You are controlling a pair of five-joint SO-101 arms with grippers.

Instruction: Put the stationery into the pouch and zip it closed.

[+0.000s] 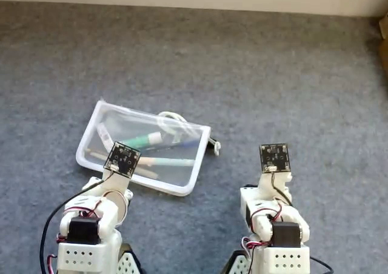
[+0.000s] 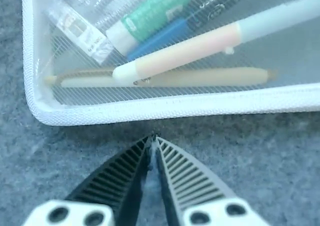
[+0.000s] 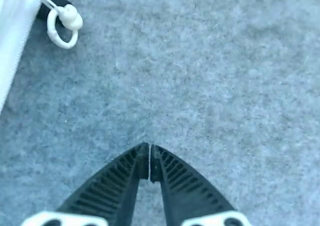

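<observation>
Grey carpeted surface (image 1: 273,74), and on it one clear mesh pouch (image 2: 175,107) lying flat with the stationery already inside. Two arms stand on the pouch's near side. The left gripper (image 2: 152,138) has its jaws together on nothing, just off the pouch's near edge. The right gripper (image 3: 150,147) is beside the pouch's zip end, jaws likewise together and empty. Inside the pouch I count five pieces: a pink-and-pale-blue pen (image 2: 200,48), a cream pencil (image 2: 190,77), a green-and-white marker (image 2: 155,16), a blue pen (image 2: 165,38) and a clear-wrapped stick (image 2: 80,31). One zip pull (image 3: 62,23) sits at the pouch's corner, so the zip looks drawn shut and the job seems done
</observation>
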